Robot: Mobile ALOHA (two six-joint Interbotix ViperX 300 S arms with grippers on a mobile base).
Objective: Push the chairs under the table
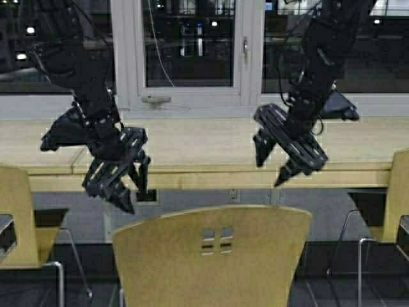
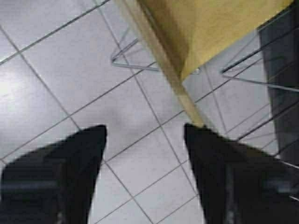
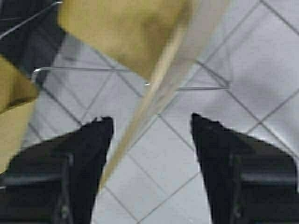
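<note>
dark windows with white frames run along the back, and below them in the high view stretches the table, its long light-wood top and pale yellow front edge crossing the whole width. right in front, the centre chair shows its curved yellow-tan back with four small square cutouts, pulled out from the table, while the left chair and the right chair sit at either edge. left gripper hangs above that chair back's left end, fingers apart, holding nothing; right gripper hangs over the table's front edge, above the chair back's right side, also spread and empty. over to the left wrist view: two dark fingertips well apart, the chair's thin top edge running to the right one, its chrome legs on the pale tiled floor below. now the right wrist view: fingertips again wide apart, the chair's edge slanting through the gap, yellow seat beyond, grey tiles underneath.
</note>
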